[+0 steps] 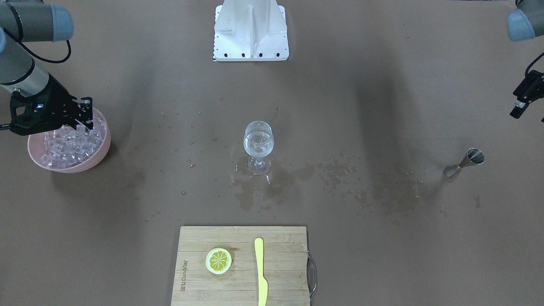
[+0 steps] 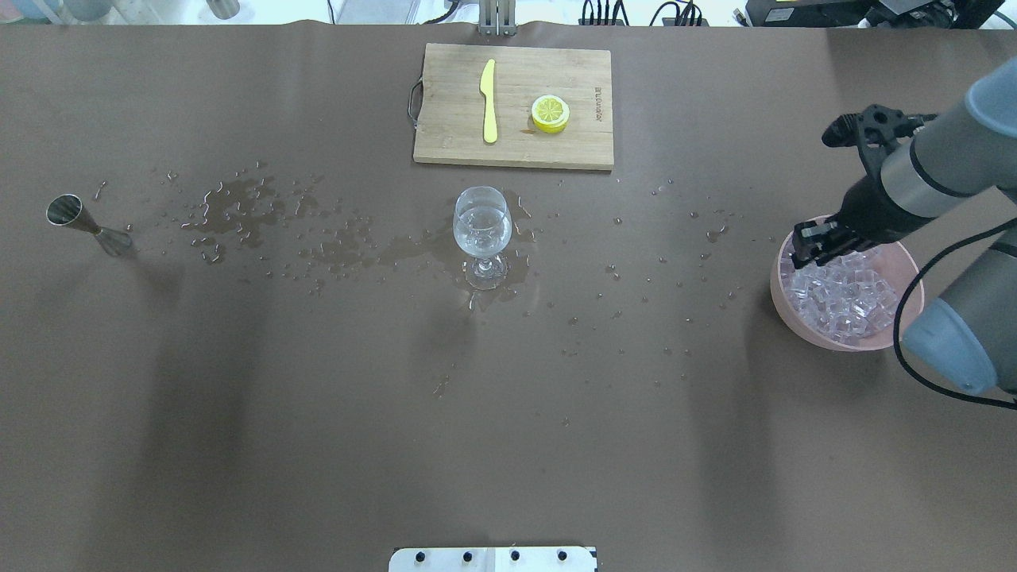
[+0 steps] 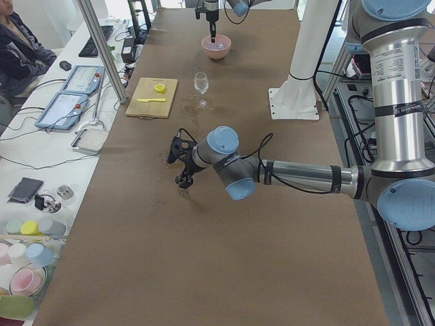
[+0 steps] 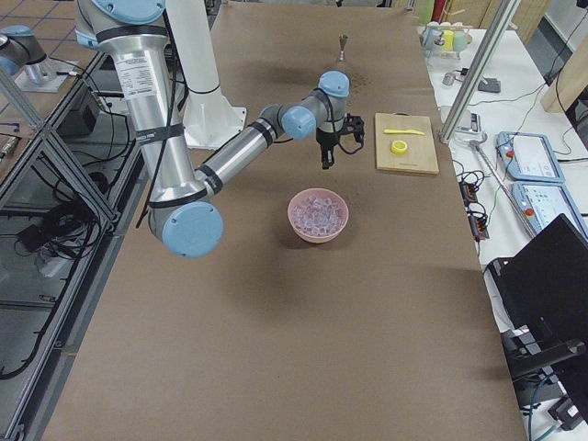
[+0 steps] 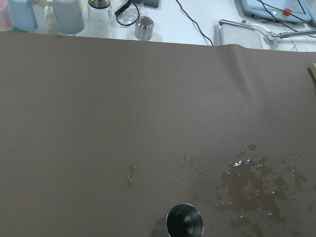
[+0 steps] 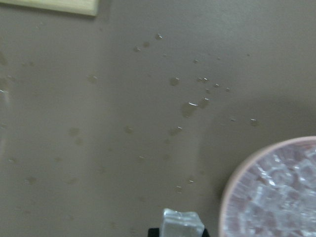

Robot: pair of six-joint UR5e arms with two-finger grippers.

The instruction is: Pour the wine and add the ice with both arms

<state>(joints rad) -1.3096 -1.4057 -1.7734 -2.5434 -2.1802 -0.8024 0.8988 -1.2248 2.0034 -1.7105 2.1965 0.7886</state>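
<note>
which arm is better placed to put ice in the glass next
Right. The right hand holds an ice cube by the pink bowl. The left hand hangs near the jigger, away from the bowl.

The table cover (image 2: 318, 445) is plain dull brown, blotched darker by wet patches (image 1: 259, 191) around the clear stemmed glass (image 1: 259, 165), whose wine (image 1: 258, 145) is colourless. The ice (image 1: 70, 146) is glassy clear in a pale pink bowl (image 1: 102, 151). The cutting board (image 1: 242, 238) is light tan with fine grain stripes, the knife (image 1: 260, 272) pale yellow, the lemon slice (image 1: 219, 260) yellow with a whitish rim. The jigger (image 1: 464, 162) is silver steel, the stand (image 1: 251, 32) white. The right arm (image 1: 21, 72) and left arm (image 3: 299, 175) are silver-grey with pale blue joint caps; the right gripper (image 1: 83, 123) and left gripper (image 1: 520, 108) are black.
</note>
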